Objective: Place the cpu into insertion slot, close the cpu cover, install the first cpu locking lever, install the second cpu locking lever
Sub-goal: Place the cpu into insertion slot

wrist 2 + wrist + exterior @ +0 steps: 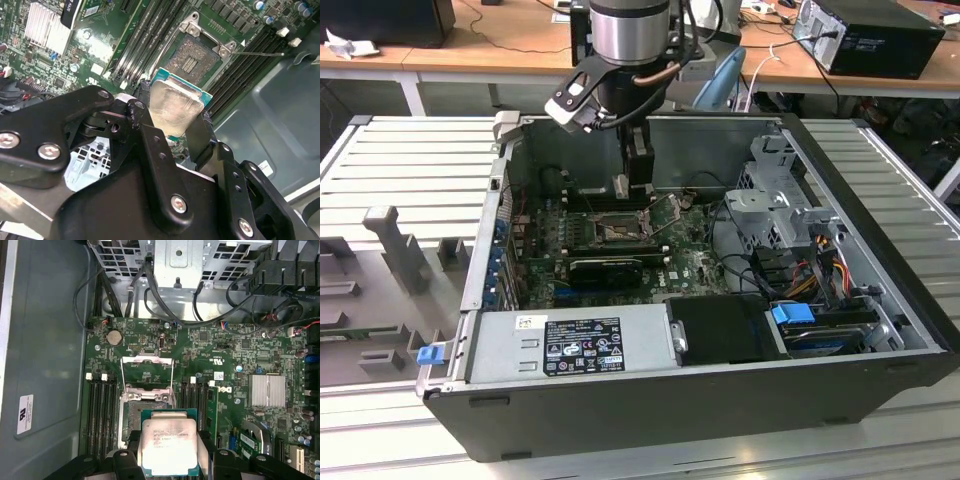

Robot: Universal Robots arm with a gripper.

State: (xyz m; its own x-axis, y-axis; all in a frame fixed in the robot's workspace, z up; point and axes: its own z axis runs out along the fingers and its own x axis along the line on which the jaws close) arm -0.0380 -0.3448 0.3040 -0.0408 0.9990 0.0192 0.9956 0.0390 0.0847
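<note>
The gripper [172, 116] is clamped on the cpu [167, 447], its two black fingers gripping opposite edges. The chip's silver face is turned toward the wrist and it hangs partly over the insertion slot [144, 412], with the cpu cover [148, 358] raised beyond. The arm [630, 30] reaches straight down into the open computer case [880, 240], which lies on a ribbed grey metal table [410, 160] with wooden desks [500, 45] behind.

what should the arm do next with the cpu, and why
Probably ease the cpu sideways until it sits squarely over the insertion slot, before any lowering. The end effector grips the chip by its edges, and in the first wrist view it looks offset from the socket. The cpu cover stands open, so nothing seems to block it.
</note>
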